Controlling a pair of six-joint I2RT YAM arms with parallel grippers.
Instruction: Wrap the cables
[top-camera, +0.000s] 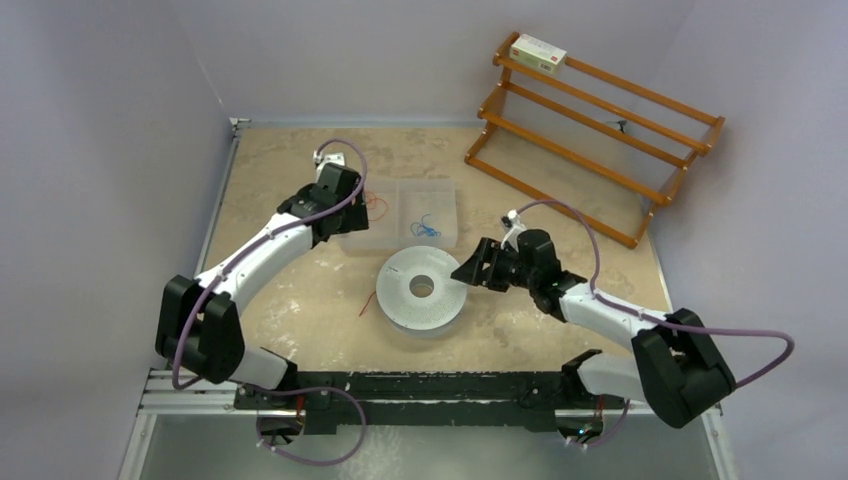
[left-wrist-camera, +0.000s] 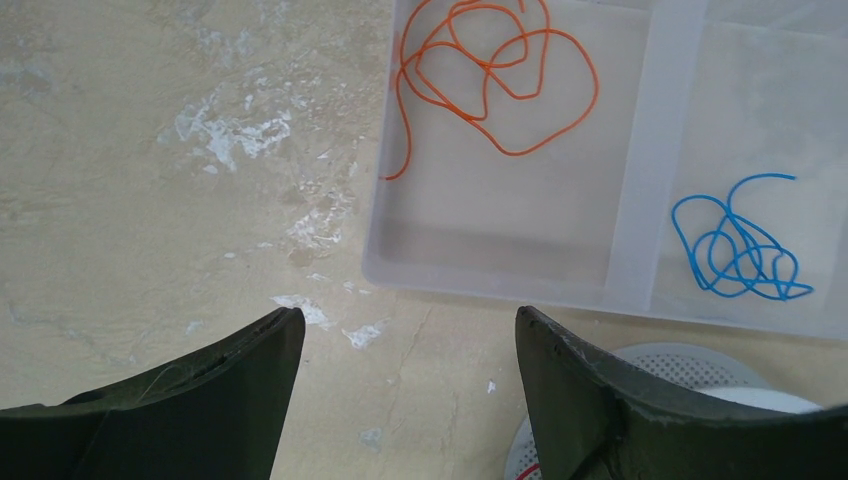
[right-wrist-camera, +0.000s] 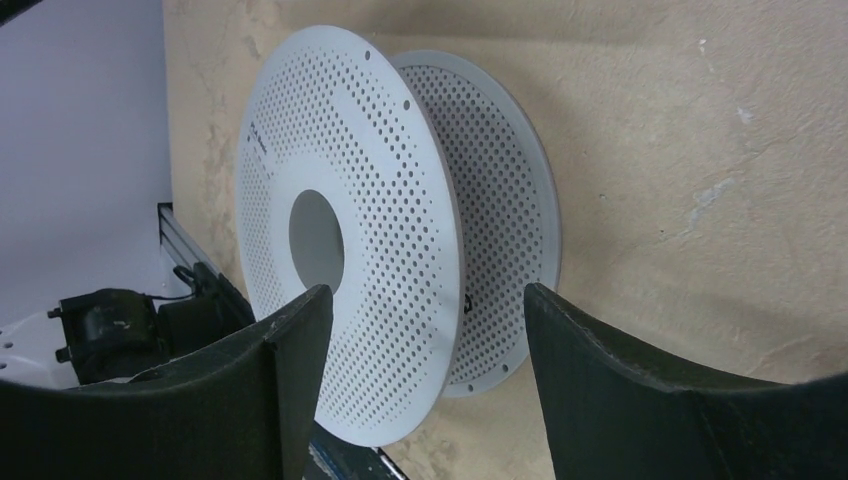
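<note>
Currently both hands are empty. The left hand (left-wrist-camera: 408, 320), fingers apart, hovers over bare counter (left-wrist-camera: 150, 200) just beside a clear tray (left-wrist-camera: 630, 200) toward the far edge. Orange cables (left-wrist-camera: 495, 75) curl in the tray's left compartment, a blue cable (left-wrist-camera: 740, 245) in its right. The right hand (right-wrist-camera: 428, 295), fingers apart, straddles a white spool's (right-wrist-camera: 350, 230) rim mid-counter. Pinching where orange loops cross should grip better than chasing one strand.

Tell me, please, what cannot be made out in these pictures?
Top view: the left arm hides its own jaws and part of the orange cable.
Left wrist view: the spool is cut off by the bottom edge and one jaw.
Right wrist view: the spool's near disc hides its core.
Top view: the print on the box is too small.
</note>
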